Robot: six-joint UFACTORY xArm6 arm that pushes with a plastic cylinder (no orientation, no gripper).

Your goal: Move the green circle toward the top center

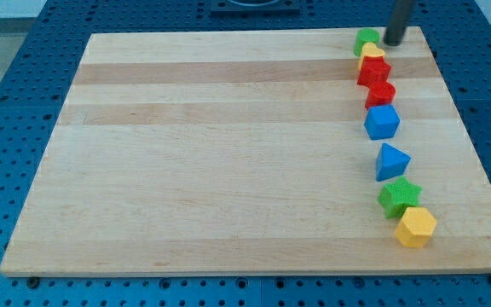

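Observation:
The green circle (366, 40) sits near the board's top right, at the upper end of a column of blocks. My tip (394, 42) is just to its right, close to it; I cannot tell if they touch. Directly below the green circle is a small yellow block (372, 54), touching it. Below that come a red block (372, 72) and a second red block (380, 93).
Further down the column are a blue cube (382, 122), a blue triangle (390, 161), a green star (399, 197) and a yellow hexagon (415, 227). The wooden board (211, 153) lies on a blue perforated table; its top edge is close behind the green circle.

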